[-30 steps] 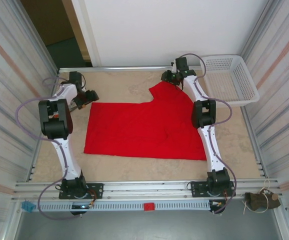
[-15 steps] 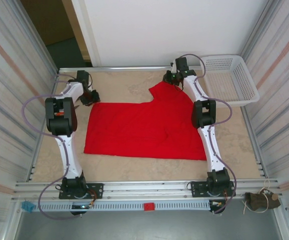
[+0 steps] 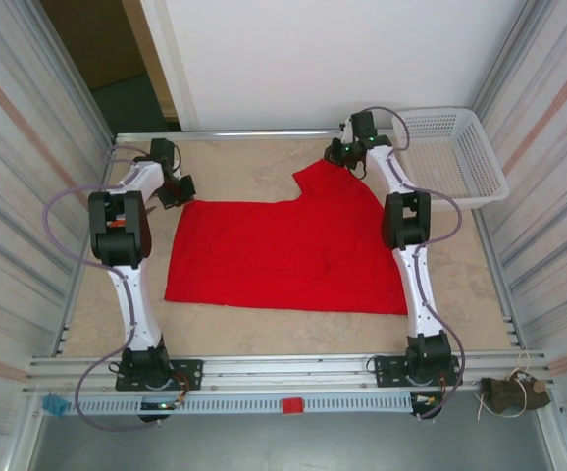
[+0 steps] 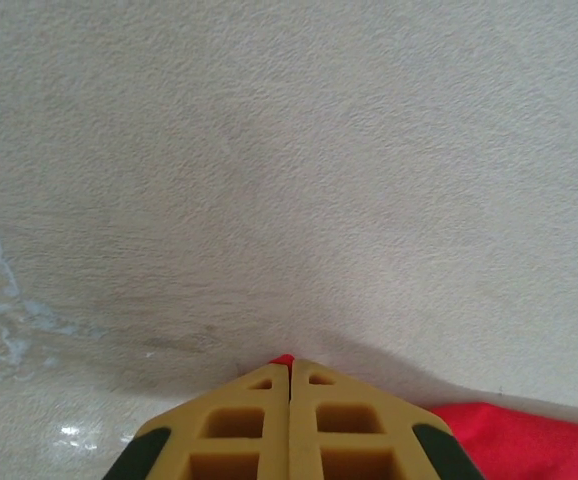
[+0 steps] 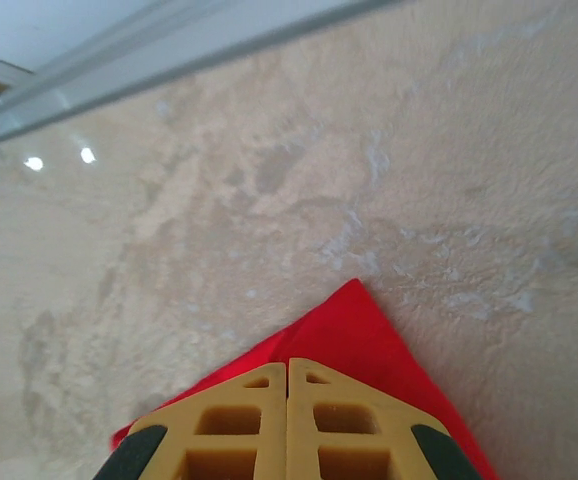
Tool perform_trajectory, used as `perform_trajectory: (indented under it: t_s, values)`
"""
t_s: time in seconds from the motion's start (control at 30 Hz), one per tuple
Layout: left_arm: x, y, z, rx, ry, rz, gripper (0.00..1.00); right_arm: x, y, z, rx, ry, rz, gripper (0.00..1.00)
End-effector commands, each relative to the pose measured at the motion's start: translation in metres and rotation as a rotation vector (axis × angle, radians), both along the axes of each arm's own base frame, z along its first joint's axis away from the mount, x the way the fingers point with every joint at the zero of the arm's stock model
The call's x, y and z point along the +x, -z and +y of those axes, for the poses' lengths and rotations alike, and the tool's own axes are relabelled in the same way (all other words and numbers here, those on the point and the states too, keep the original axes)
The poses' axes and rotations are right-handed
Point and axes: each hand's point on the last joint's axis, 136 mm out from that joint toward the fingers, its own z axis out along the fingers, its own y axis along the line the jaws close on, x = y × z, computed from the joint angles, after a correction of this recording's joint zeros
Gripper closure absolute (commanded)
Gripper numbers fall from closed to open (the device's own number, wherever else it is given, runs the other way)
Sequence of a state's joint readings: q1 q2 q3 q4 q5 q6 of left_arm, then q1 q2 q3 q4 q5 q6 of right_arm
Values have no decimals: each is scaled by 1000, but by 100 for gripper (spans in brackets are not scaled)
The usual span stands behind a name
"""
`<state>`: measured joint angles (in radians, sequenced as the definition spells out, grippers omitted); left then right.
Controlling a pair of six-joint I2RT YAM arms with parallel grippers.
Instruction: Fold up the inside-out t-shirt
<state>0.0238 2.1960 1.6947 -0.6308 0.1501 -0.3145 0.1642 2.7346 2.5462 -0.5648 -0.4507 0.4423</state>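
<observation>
Grasp in hand: left end effector (image 3: 178, 190) and right end effector (image 3: 334, 154) each pinched a far t-shirt (image 3: 283, 257) corner; the fold likely next called for pulling the right one toward the counter's (image 3: 234, 167) far edge, with the left kept almost in place.

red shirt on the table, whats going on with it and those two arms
Two robot arms are working on a red t-shirt that lies spread on the table. The left gripper is shut on its far left corner, with a sliver of red at the fingertips. The right gripper is shut on the far right corner, near a white basket.
</observation>
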Motion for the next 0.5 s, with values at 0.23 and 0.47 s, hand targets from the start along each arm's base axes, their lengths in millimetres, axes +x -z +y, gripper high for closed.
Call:
perform_trajectory:
  t_s: [0.23,0.47]
  values:
    - [2,-56,-14,-59,20,-136,100,-21,-144,4,83,-29,-188,100]
    - [-9,-70,-15,-55,26,-172,100,-59,-166,7,77,-38,-205,100]
